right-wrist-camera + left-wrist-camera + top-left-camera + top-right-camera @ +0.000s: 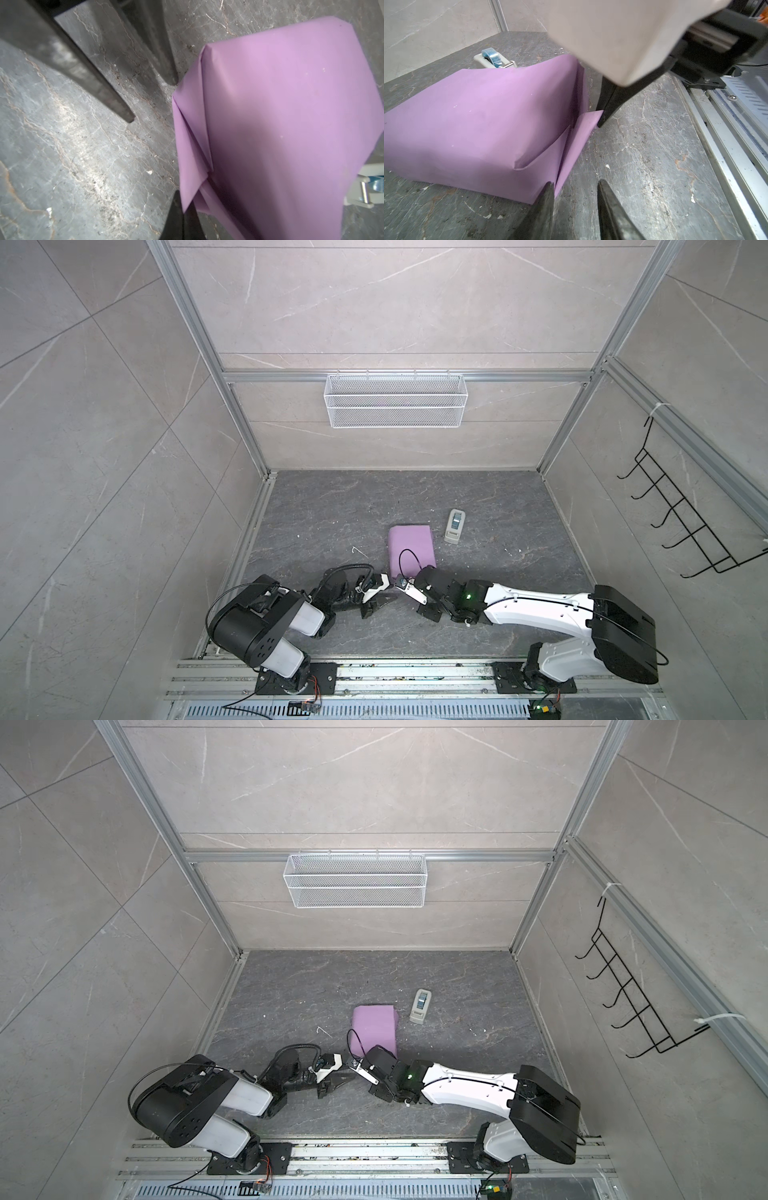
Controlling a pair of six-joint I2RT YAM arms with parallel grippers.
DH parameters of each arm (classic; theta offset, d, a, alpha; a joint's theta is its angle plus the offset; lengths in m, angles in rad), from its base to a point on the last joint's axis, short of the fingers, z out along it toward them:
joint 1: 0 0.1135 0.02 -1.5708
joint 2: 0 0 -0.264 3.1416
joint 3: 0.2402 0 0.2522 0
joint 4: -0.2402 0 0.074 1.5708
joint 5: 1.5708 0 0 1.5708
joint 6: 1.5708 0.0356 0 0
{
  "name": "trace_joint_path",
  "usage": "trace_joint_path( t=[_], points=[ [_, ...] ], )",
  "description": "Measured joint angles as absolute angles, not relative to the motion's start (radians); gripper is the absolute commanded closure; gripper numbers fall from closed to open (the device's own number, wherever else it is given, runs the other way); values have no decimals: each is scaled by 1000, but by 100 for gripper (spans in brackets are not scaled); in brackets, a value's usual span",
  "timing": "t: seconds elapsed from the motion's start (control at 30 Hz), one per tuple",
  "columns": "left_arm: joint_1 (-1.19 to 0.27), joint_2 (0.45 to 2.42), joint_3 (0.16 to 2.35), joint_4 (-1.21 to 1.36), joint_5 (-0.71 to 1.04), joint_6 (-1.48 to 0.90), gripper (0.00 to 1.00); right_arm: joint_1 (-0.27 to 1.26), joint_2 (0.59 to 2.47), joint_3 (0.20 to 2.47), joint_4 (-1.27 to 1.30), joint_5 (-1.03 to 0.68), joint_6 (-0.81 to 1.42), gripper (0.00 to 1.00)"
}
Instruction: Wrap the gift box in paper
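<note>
The paper (pixel 411 547) (pixel 374 1027), lilac side out, is folded around a flat block in the middle of the table; the gift box itself is hidden under it. On the near end, folded triangular flaps (pixel 571 145) (pixel 193 145) stick out. My right gripper (pixel 397 585) (pixel 184 200) is shut on the pointed tip of one flap, as the left wrist view also shows (pixel 600 121). My left gripper (pixel 386 598) (pixel 575 185) is open just in front of that end. One of its fingers (pixel 547 193) touches the parcel's lower corner, with nothing between the two.
A grey-white tape dispenser (pixel 455 526) (pixel 494 59) with blue tape stands just beyond the parcel's far right corner. A white wire basket (pixel 395 400) hangs on the back wall and a black hook rack (pixel 685 522) on the right wall. Aluminium rails (pixel 415 676) run along the front edge.
</note>
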State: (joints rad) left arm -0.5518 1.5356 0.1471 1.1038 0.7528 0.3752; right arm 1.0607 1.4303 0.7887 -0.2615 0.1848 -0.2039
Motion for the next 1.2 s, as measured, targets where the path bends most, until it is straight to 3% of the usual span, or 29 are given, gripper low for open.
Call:
trace_joint_path(
  t=[0.37,0.83,1.2],
  points=[
    [-595,1606,201,1090,796,466,64,1010,1413,789,-256,86,-186,100],
    [-664,1613,267,1068,716,605,64,994,1413,789,-257,38,-176,100],
    [-711,1628,309,1019,643,686,74,987,1412,789,-257,37,-171,100]
  ],
)
